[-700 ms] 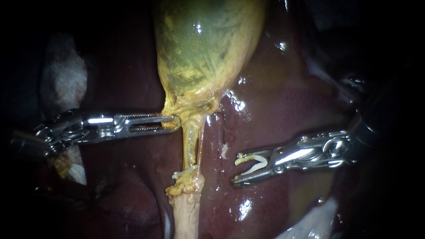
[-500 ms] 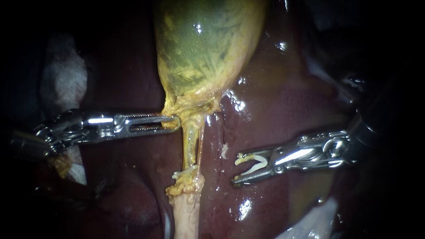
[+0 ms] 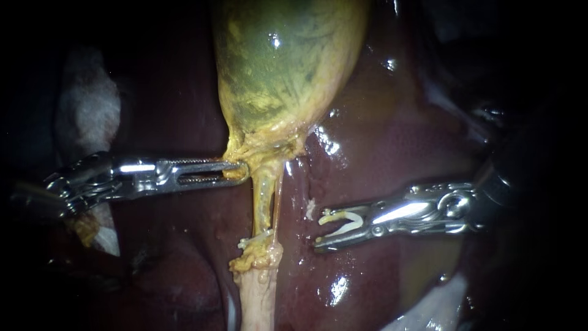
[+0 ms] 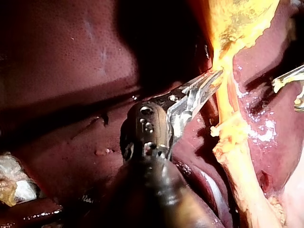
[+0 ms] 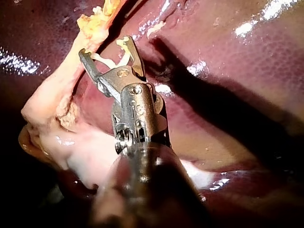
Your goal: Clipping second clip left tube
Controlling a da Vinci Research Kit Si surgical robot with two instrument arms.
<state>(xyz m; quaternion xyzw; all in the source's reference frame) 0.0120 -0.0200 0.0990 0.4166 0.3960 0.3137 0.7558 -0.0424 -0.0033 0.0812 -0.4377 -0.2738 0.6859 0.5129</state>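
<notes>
The yellow-green gallbladder (image 3: 282, 67) hangs over the dark liver (image 3: 392, 141). From its neck a yellow tube (image 3: 264, 205) runs down, with a thinner strand just to its right. A white clip (image 3: 257, 238) sits across the tube above a yellow lump. My left instrument (image 3: 236, 170) comes in level and is shut on the tissue at the gallbladder's neck; its jaws (image 4: 211, 80) show the same in the left wrist view. My right instrument (image 3: 320, 232) stands a short way right of the tube, apart from it, its jaws spread around a white clip (image 3: 343, 223) (image 5: 111, 61) that they hold.
White gauze (image 3: 89, 110) lies at the far left behind the left shaft. More pale material (image 3: 429, 306) sits at the lower right. Below the clipped spot a pale stalk (image 3: 257, 294) runs down out of view. Wet liver surface lies between the right jaws and the tube.
My right instrument has moved a little left toward the tube, and its shaft now lies flatter. The left instrument, the tube and the clip on it have stayed put.
</notes>
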